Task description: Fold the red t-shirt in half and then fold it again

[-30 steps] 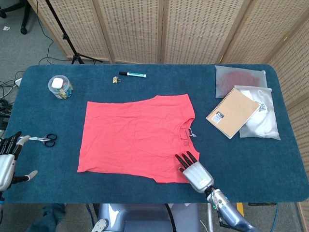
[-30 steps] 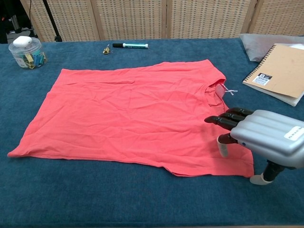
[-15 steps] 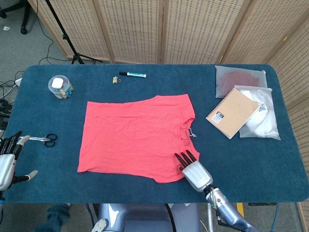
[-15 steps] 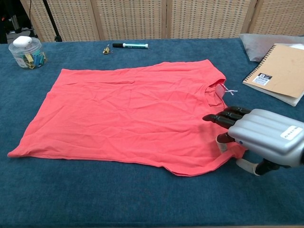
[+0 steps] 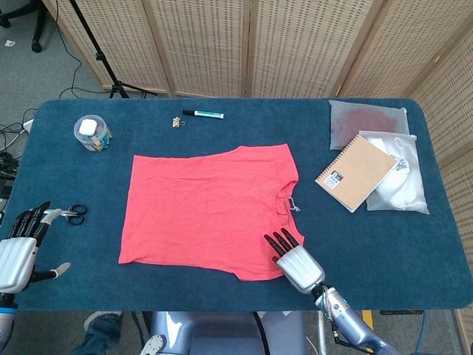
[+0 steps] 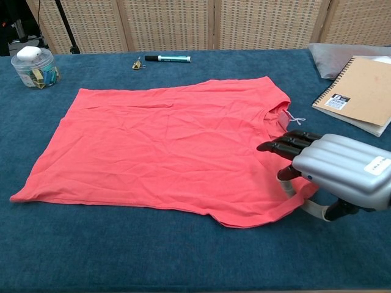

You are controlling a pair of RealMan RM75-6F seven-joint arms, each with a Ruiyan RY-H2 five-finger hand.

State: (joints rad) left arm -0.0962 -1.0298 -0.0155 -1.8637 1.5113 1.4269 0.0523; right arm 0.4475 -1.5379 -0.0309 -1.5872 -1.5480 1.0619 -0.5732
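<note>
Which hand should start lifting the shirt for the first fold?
The right hand: it is already at the near right corner of the flat red t-shirt, fingers over the cloth. The left hand is open, off the shirt beside the black-handled scissors.

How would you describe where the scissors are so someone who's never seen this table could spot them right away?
Start at the red t-shirt spread in the middle of the blue table, then look past its left edge toward the table's left border. The scissors lie flat there, just beyond the left hand; they are the only black-handled metal tool on that side.
</note>
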